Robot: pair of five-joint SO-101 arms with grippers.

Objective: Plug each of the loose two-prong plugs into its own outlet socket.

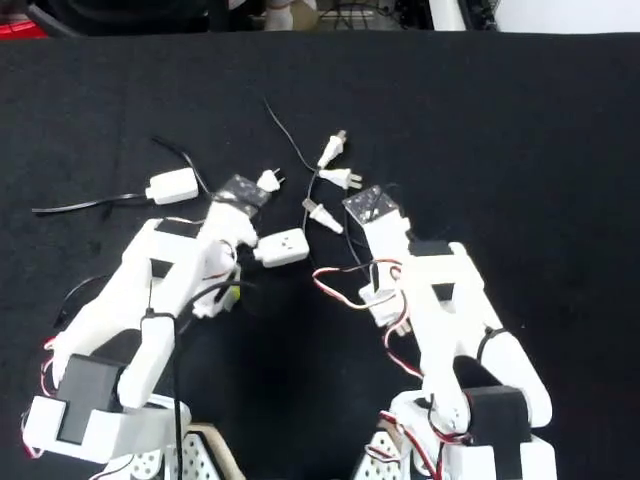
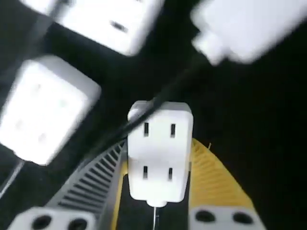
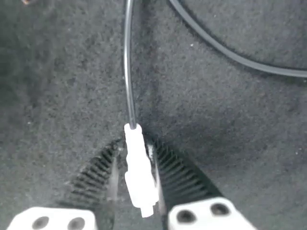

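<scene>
Bright even light; mild glare on white outlet socket (image 2: 159, 158)

Black felt tabletop (image 1: 560, 150) (fuzzy up close), red object (image 1: 18, 28) at its far-left corner, dark cords (image 1: 350, 15) beyond

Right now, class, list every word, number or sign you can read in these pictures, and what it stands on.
None can be read. The outlet block shows only bare slots; the plug and the black table carry no print.
</scene>
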